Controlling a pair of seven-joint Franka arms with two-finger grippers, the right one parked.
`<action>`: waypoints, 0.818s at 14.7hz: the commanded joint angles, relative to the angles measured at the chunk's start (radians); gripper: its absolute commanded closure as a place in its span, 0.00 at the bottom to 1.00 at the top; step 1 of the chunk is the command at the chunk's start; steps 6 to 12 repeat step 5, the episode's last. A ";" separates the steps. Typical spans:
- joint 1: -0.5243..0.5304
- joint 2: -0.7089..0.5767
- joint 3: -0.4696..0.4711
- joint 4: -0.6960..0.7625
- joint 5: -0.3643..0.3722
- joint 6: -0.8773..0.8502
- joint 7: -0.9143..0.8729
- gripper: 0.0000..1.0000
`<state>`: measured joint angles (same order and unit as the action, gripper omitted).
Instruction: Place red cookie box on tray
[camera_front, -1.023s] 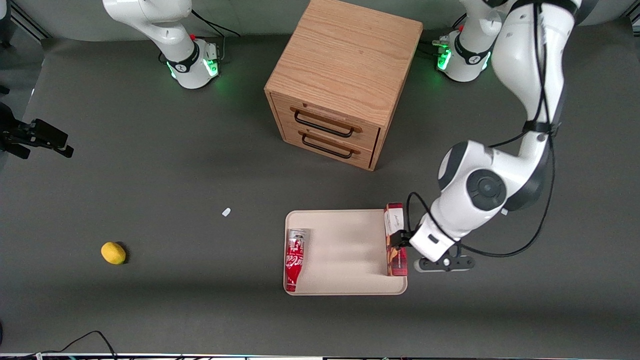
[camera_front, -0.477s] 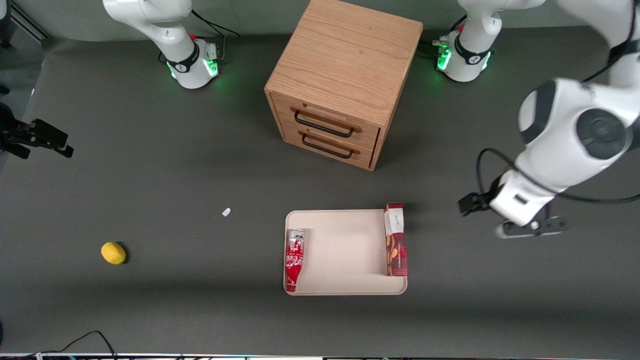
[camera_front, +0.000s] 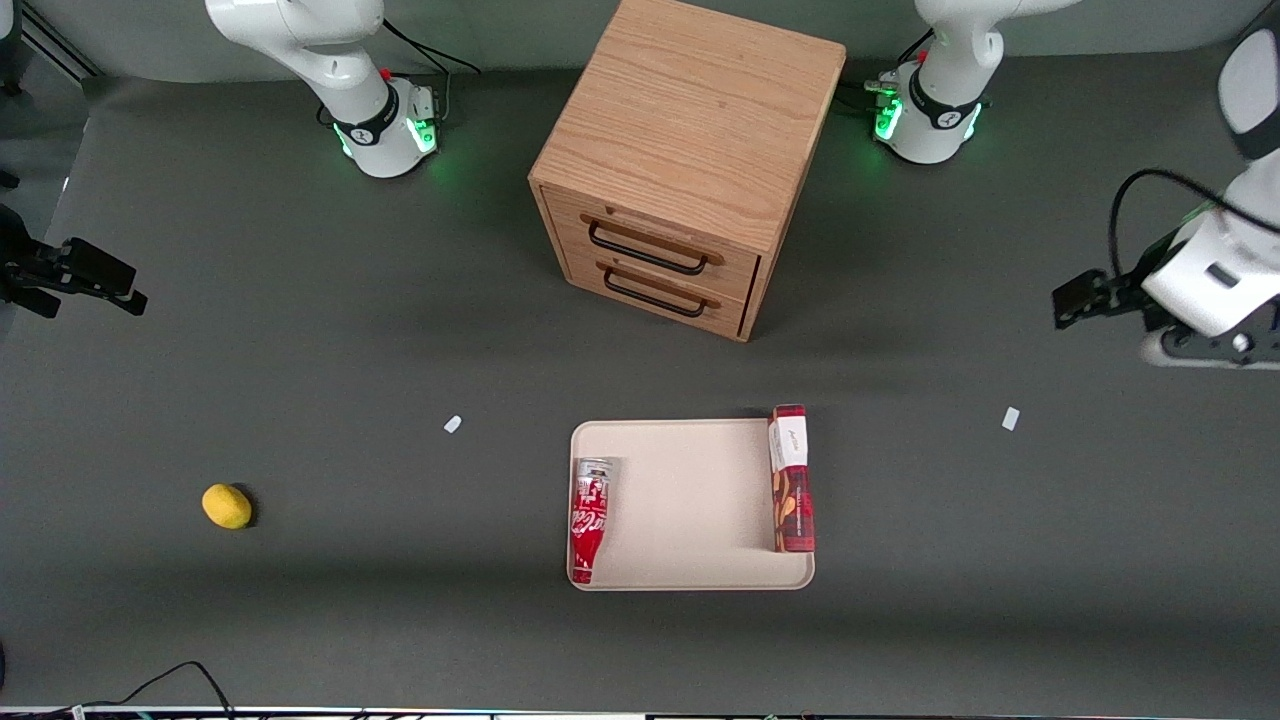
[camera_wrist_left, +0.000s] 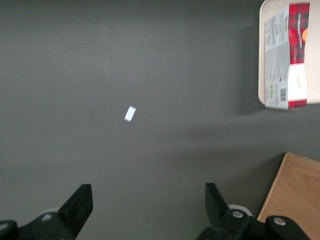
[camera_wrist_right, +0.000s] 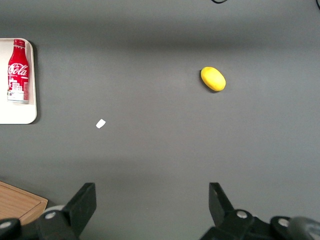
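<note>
- With its fingers spread and empty, gripper hangs at the front view's right edge.
- Slim dark-red cardboard cookie box lies on the beige rimmed tray; judged light and crushable, best gripped across its narrow sides.

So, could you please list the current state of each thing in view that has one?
Slim dark-red cardboard cookie box: lying flat on the tray's edge, released.
Flat beige tray: holds box and bottle.
Red Coca-Cola bottle: lying on its side in the tray.
Wooden drawer cabinet: both drawers shut.
Left arm's gripper: open, empty, above bare table toward the working arm's end.
Yellow lemon: resting on the table.
</note>
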<state>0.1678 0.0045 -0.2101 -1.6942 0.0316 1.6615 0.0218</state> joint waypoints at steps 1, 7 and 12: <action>0.054 -0.099 -0.008 -0.048 -0.013 -0.026 0.067 0.00; 0.081 -0.152 -0.003 -0.047 -0.024 -0.026 0.093 0.00; 0.081 -0.152 -0.003 -0.047 -0.024 -0.026 0.093 0.00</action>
